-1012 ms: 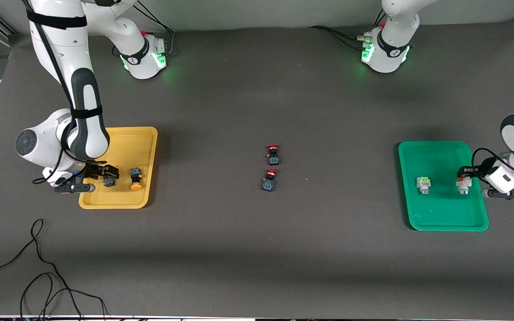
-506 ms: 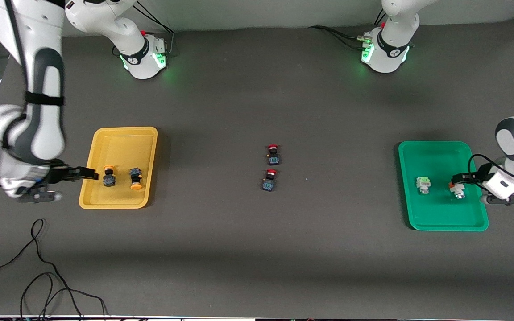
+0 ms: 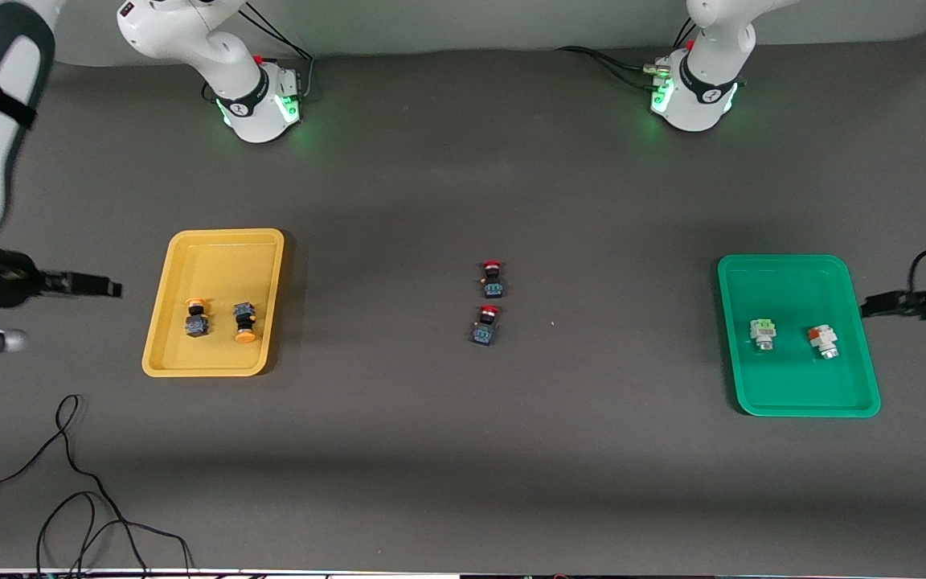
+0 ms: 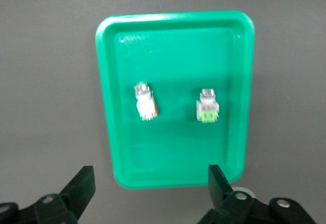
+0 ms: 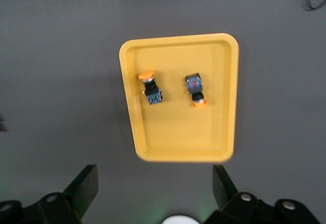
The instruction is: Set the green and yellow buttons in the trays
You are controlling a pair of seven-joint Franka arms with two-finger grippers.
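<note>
left gripper (image 4: 150, 193) – spread, raised | right gripper (image 5: 155, 191) – spread, raised

Two red-capped buttons (image 3: 491, 301) mid-table; black cable (image 3: 69, 482) at near edge.

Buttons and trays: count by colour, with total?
Orange-yellow-capped buttons: 2, in the yellow tray
White-grey buttons: 2, in the green tray
Red-capped buttons: 2, on the table mid-way between trays
Trays: 2
Total: 8
</note>
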